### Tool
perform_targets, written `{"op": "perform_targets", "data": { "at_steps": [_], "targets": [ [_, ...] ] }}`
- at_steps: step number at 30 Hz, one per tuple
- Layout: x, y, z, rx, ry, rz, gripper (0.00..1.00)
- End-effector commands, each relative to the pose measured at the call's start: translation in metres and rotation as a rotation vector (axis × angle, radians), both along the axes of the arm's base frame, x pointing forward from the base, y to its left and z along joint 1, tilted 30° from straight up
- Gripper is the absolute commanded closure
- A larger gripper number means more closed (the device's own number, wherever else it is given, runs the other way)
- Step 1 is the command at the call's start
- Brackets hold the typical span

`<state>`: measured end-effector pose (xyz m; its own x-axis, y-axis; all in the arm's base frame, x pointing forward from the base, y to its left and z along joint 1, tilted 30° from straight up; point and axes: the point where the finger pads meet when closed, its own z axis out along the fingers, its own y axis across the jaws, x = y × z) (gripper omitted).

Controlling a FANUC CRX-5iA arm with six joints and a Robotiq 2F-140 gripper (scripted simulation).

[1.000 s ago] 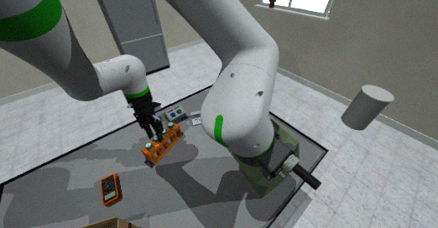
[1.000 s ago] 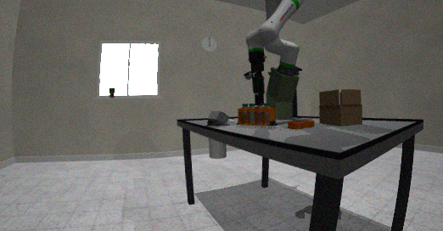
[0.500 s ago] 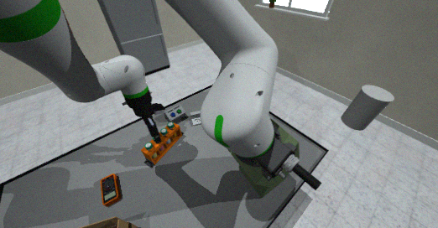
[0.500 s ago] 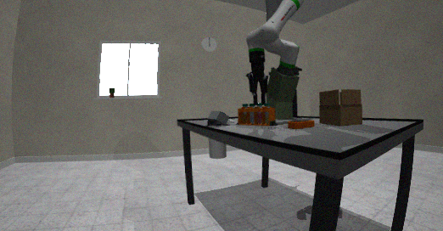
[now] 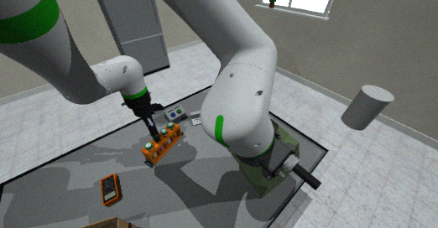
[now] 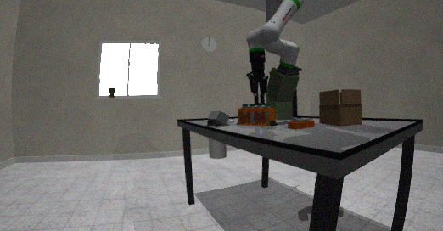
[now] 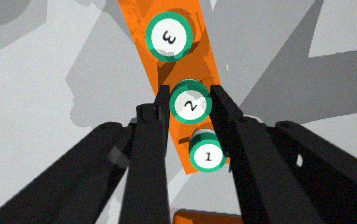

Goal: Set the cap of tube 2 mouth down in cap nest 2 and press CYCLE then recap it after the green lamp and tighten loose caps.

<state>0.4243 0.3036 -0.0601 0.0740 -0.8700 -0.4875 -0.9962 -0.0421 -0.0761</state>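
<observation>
The orange decapping station [image 7: 179, 60] holds tubes with green-rimmed white caps. The wrist view shows cap 3 [image 7: 169, 37], cap 2 [image 7: 190, 102] and cap 1 [image 7: 207, 154]; all three sit on their tubes. My gripper [image 7: 189, 100] points straight down, and its two black fingers press on both sides of cap 2, shut on it. In the top view my gripper [image 5: 153, 134] stands over the rack [image 5: 161, 145] and hides cap 2. In the exterior view my gripper [image 6: 258, 96] reaches down to the rack [image 6: 255, 115].
The grey key housing [image 5: 174, 113] with a blue and a green key lies just behind the rack. A small white tray [image 5: 195, 120] lies beside it. An orange handheld meter [image 5: 111, 189] lies nearer the front. A cardboard box stands at the table's side.
</observation>
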Motion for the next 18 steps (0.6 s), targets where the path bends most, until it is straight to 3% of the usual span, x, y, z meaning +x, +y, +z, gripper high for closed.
{"op": "perform_targets", "data": {
  "at_steps": [1, 12, 18],
  "targets": [
    [0.0005, -0.0003, 0.0007, -0.005, -0.050, 0.087, 0.70],
    [0.0004, -0.0006, 0.0012, -0.030, -0.319, 0.563, 0.70],
    [0.0004, -0.0007, 0.0014, -0.030, -0.319, 0.563, 0.70]
  ]
}}
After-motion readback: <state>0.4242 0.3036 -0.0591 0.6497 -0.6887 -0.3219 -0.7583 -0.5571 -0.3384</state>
